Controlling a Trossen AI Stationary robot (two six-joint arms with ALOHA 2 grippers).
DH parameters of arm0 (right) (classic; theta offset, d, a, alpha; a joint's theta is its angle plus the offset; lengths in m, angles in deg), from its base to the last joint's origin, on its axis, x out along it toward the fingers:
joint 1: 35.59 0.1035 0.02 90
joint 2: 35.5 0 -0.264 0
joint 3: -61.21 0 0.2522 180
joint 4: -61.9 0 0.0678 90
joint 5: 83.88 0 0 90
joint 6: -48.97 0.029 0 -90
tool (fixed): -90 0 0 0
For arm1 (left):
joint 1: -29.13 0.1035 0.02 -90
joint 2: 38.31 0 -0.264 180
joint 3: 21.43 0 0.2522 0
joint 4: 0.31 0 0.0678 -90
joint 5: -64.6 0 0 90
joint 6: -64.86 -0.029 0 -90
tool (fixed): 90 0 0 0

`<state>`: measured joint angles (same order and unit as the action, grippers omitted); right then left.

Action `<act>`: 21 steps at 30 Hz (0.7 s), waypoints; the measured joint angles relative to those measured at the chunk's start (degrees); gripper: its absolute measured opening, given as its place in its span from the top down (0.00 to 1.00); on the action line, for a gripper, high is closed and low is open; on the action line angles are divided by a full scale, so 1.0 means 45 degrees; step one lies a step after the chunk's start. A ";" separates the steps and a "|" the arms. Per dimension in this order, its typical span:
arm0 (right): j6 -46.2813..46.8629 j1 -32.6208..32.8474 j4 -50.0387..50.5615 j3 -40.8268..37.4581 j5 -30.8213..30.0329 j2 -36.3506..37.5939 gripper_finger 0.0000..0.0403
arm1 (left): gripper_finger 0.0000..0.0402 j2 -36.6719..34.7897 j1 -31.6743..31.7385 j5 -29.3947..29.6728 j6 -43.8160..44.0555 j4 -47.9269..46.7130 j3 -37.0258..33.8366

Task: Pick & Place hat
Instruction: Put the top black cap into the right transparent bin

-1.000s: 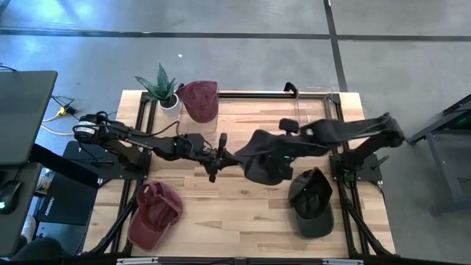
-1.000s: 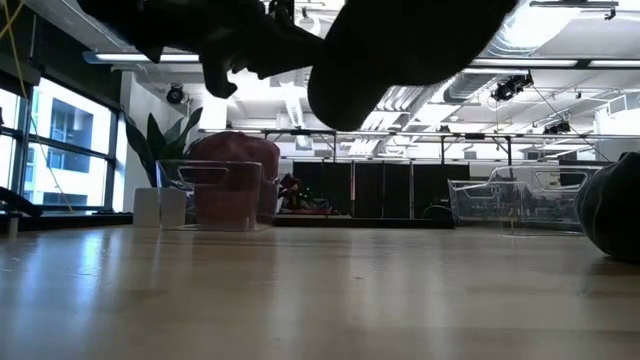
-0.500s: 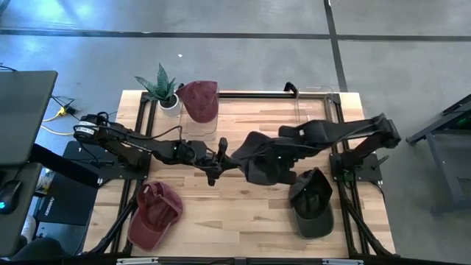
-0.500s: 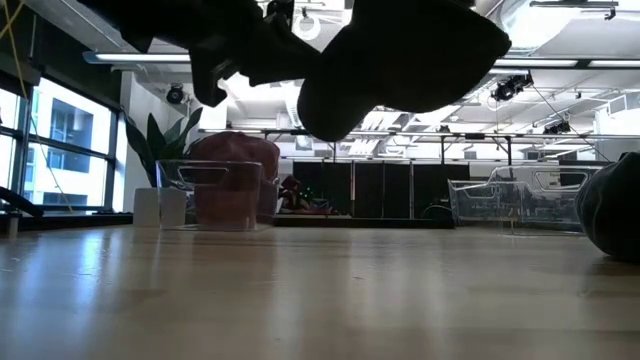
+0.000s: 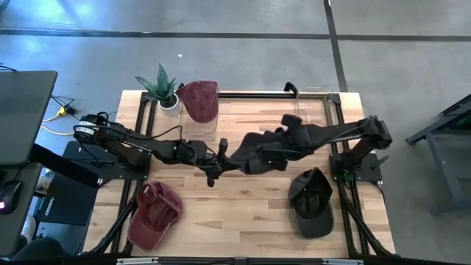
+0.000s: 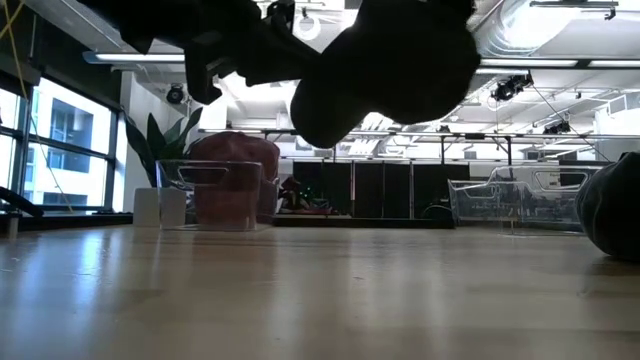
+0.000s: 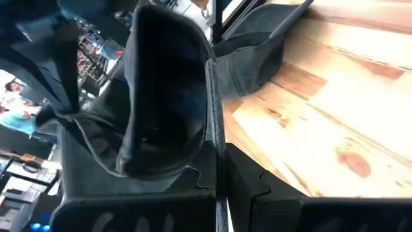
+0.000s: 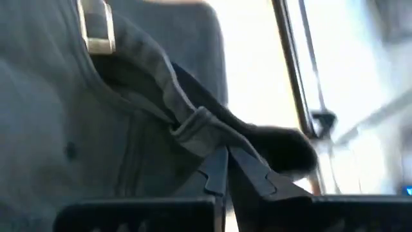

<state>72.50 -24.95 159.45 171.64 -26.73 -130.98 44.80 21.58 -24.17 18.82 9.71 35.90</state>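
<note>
A dark grey hat [image 5: 259,153] hangs above the table's [image 5: 243,210] centre, held from both sides. The left gripper [image 5: 224,160] is clamped on its brim; the right gripper [image 8: 222,169] is closed on its rear fabric.

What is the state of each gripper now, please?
Left gripper: closed on the dark hat.
Right gripper: closed on the same dark hat.
</note>
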 joint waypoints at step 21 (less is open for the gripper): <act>-0.2481 0.0829 -0.7976 -0.3695 0.5749 0.0158 1.00 | 1.00 0.0000 0.0000 0.1481 -0.1737 -0.0098 0.0000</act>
<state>61.34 -21.22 123.56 155.01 -0.87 -130.27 44.80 21.58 -17.51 11.00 9.27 35.90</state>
